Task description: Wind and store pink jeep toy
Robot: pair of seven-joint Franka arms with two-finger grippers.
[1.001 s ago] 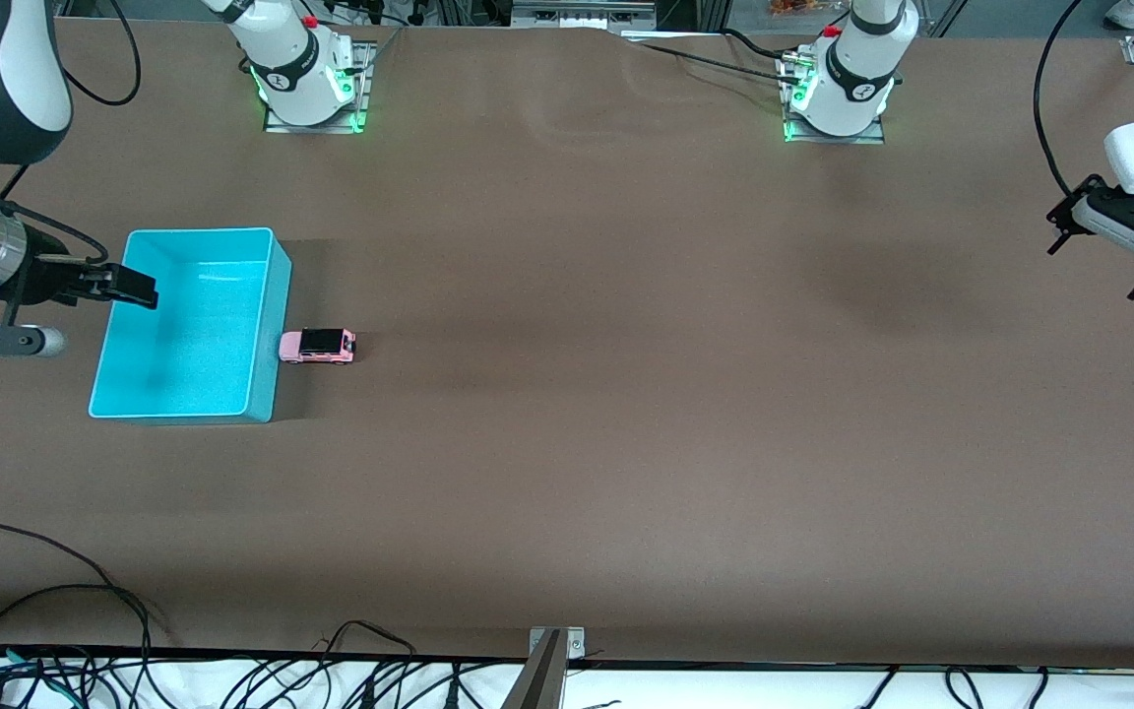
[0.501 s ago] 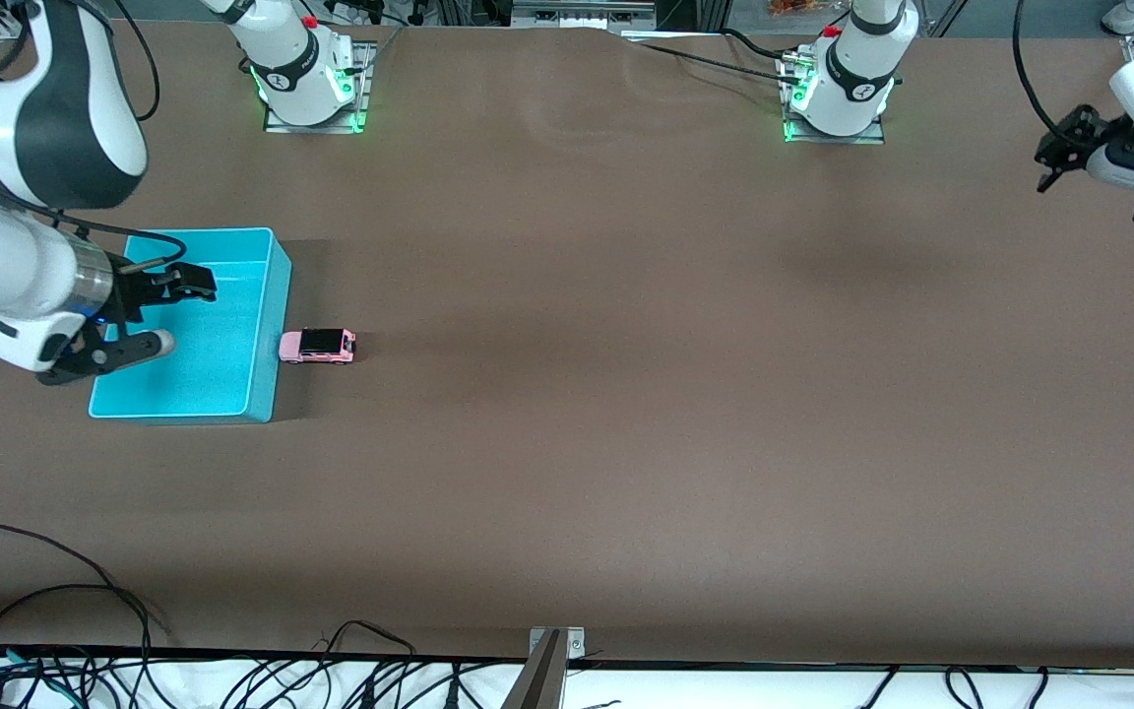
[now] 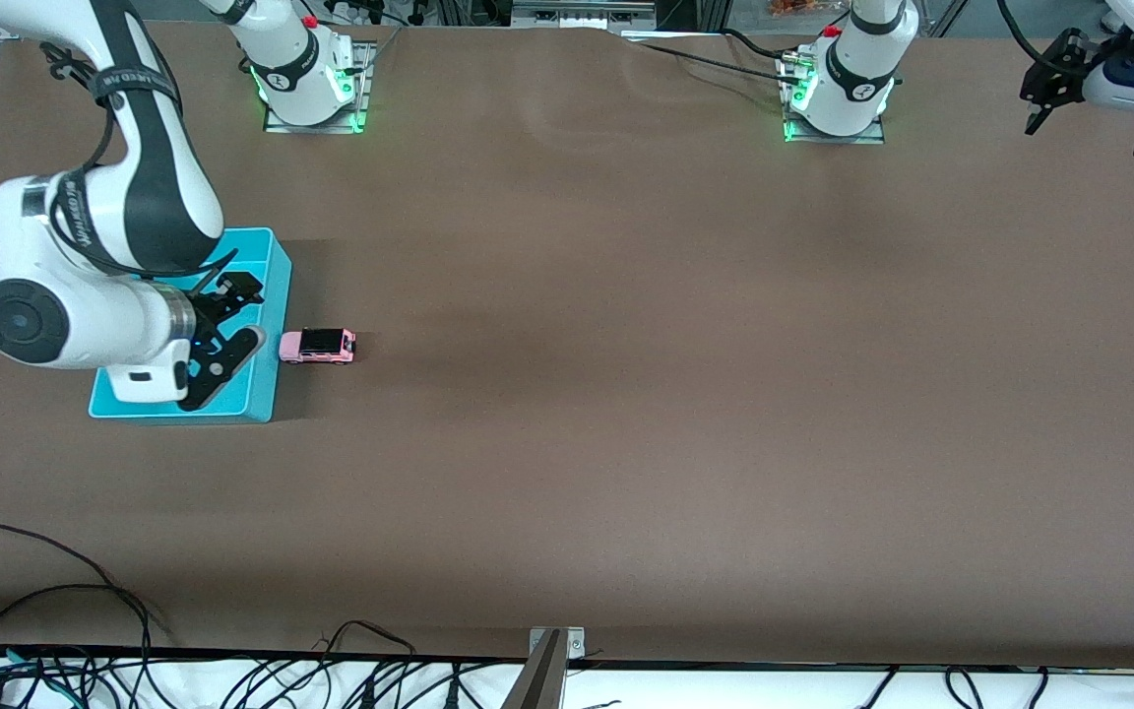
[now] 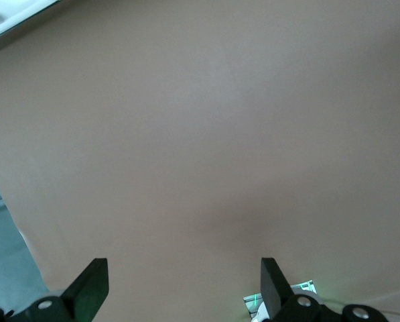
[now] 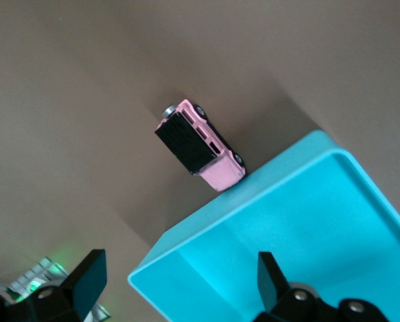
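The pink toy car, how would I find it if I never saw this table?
Look for the big cyan bin toward the right arm's end of the brown table. The pink jeep toy sits on the table right beside it, tiny and boxy, with a black roof.

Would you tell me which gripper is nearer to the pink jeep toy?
Right. The right gripper hangs open over the cyan bin, right beside the pink jeep toy. The left gripper waits open at the left arm's end of the table.
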